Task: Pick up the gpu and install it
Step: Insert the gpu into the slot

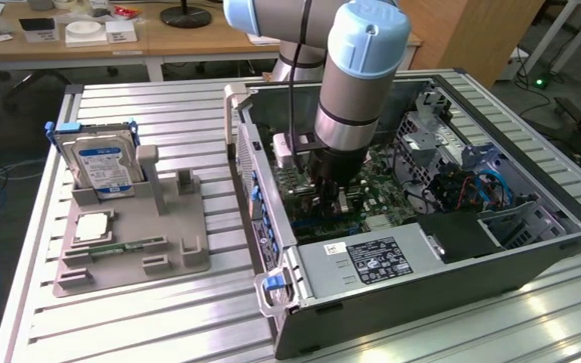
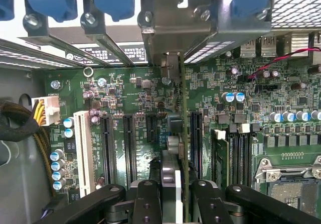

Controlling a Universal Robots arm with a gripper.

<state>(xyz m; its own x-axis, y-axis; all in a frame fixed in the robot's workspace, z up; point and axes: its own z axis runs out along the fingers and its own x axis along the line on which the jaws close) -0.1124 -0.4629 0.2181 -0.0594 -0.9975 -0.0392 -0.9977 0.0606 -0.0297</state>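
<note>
We see the gripper [image 2: 172,196] pinching the gpu [image 2: 181,133] edge-on inside the open computer case [image 1: 532,261]; the grey tray [image 1: 134,253] holds the hard drive [image 1: 104,168].

There is one robot arm [image 1: 356,83] reaching into one open computer case [image 1: 532,227], with one gripper [image 2: 173,196] and one gpu [image 2: 181,133] standing edge-on over one green motherboard [image 2: 281,98]. On that board I count three long black expansion slots [image 2: 129,143], one white slot [image 2: 83,151] and one white power connector [image 2: 46,109]. Beside the case sits one grey parts holder [image 1: 134,242] carrying one hard drive [image 1: 100,166], one square processor chip [image 1: 93,227] and one memory stick [image 1: 129,246].
</note>
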